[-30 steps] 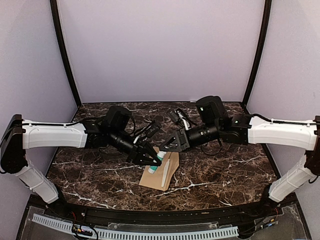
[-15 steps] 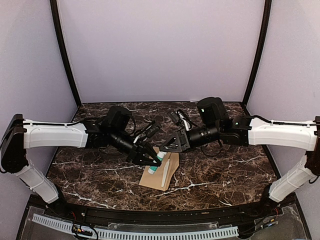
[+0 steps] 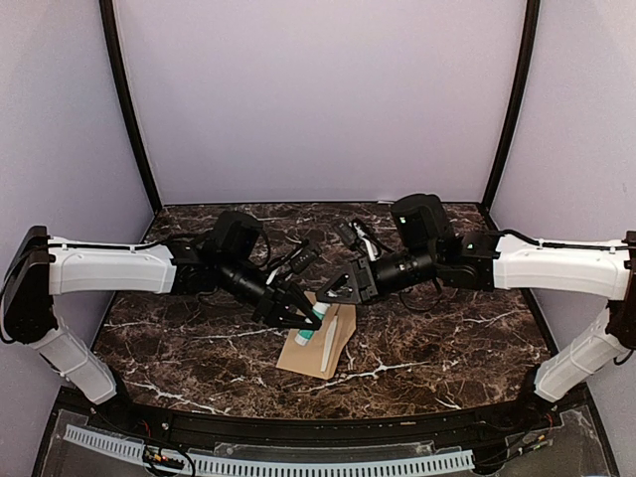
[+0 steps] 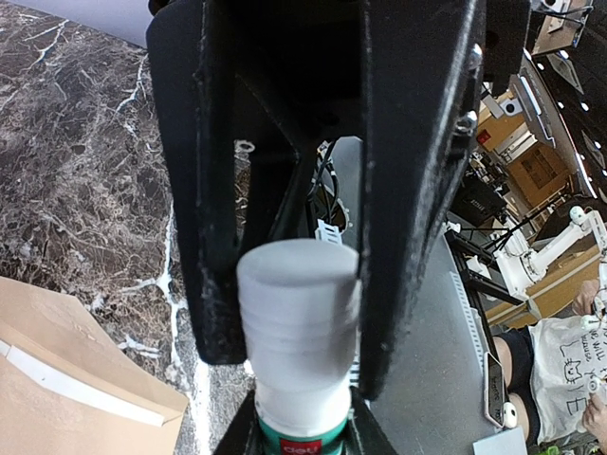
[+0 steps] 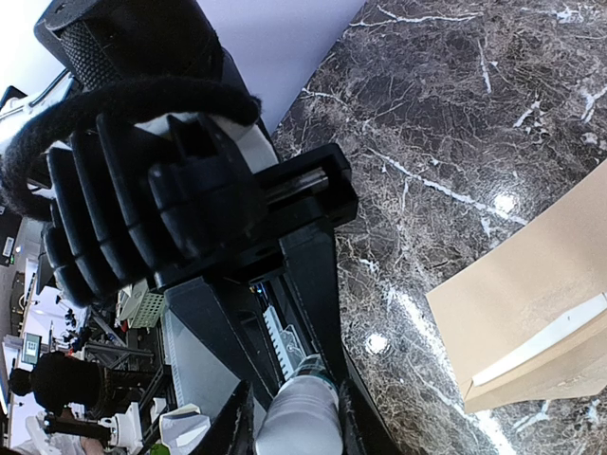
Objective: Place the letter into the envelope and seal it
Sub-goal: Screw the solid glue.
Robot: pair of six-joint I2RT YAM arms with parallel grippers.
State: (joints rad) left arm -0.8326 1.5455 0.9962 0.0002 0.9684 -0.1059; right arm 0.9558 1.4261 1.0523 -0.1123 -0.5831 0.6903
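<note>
A: One envelope (image 3: 320, 350), kraft brown, lies flat on the table (image 3: 447, 338) near the middle of its front edge, with a pale strip (image 3: 326, 343) running along it. No letter is in sight, so I cannot tell whether it is tucked inside

B: That matters. If the paper is not in there and glue goes on, the envelope gets sealed empty

A: Just above the envelope's far end hangs the glue stick (image 3: 309, 328), white with a green label. The left gripper (image 3: 296, 316) is clamped on its labelled body

B: And the right gripper (image 5: 296, 422)?

A: Its fingers (image 5: 235, 419) flank the white end from the far side, close against it. Whether they pinch or merely straddle it, I cannot tell

B: Then that is the weak spot. With two arms on one small tube, if both grip and pull off-axis it could twist out of one pair of jaws and drop onto the paper. A jerk as it comes apart could smear the envelope's face or the table

A: And the envelope is loose, with nothing pinning it

B: So a dab pushed sideways would likely drag it toward the front edge or crease it rather than glue it
</note>
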